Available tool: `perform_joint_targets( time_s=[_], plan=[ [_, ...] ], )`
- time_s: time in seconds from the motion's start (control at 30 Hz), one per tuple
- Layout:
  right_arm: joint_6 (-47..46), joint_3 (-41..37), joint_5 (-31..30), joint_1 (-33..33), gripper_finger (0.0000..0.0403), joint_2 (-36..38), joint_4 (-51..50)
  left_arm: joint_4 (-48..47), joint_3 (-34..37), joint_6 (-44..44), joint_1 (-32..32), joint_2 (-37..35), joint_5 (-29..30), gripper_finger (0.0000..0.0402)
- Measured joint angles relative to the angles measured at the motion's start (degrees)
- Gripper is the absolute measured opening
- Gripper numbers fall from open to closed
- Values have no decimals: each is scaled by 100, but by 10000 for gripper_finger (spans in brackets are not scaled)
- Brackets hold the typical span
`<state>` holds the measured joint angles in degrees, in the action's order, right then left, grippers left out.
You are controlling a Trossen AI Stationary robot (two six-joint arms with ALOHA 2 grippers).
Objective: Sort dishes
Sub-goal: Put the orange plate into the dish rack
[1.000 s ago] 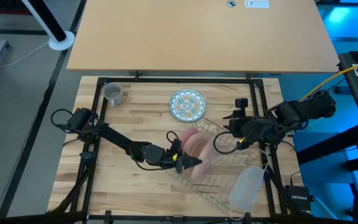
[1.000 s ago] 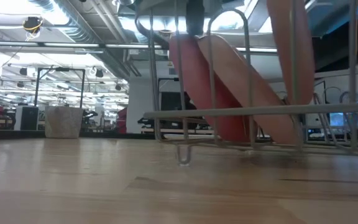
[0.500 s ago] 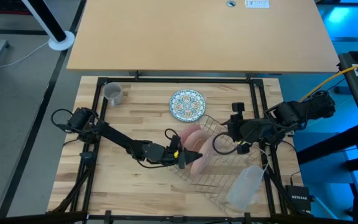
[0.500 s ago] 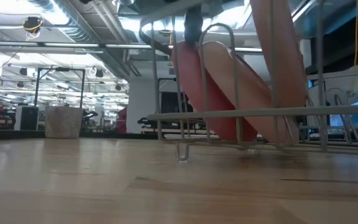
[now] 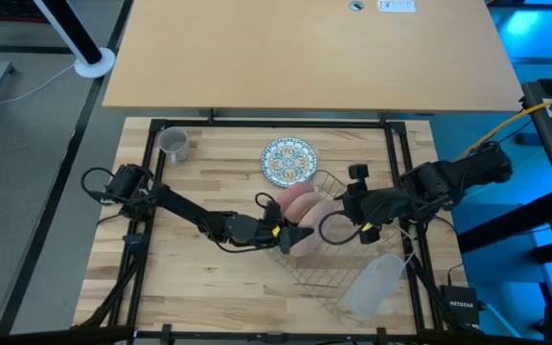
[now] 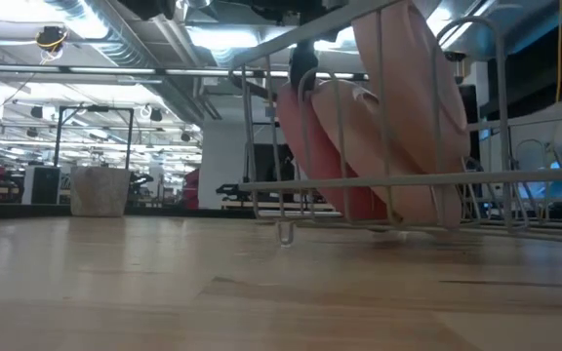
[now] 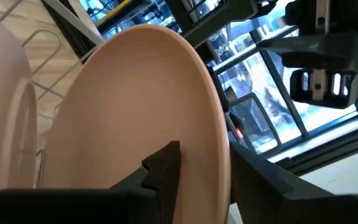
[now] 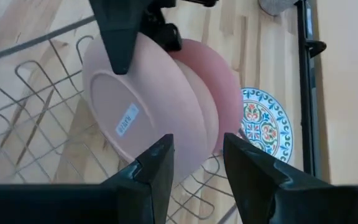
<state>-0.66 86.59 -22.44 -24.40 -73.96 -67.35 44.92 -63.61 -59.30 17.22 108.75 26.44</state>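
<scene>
Rack (image 5: pixel 329 251) shifted left w/ pink plates (image 5: pixel 300 213) (leaning); left claw (image 5: pixel 288 236) at rim.

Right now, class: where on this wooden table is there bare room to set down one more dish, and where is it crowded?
Bare wood lies between the grey mug and the patterned plate, and along the front-left edge below the left arm. It is crowded at the wire rack, where three pink plates stand, both grippers meet, and the plastic tray leans.
</scene>
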Motion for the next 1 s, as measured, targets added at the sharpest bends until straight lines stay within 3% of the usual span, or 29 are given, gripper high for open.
perform_joint_targets(
  time_s=[0.4, 0.6, 1.0],
  plan=[
    [1875, 0, 67, 154, 143, -446, 989, 53, 0, 98, -44, -13, -9, 125],
    [1645, 0, 711, 355, 143, -471, 825, 74, -2, 423, -78, -22, 169, 125],
    [1547, 0, 702, 343, 143, -471, 717, 77, -11, 378, -536, -33, 203, 125]
  ],
)
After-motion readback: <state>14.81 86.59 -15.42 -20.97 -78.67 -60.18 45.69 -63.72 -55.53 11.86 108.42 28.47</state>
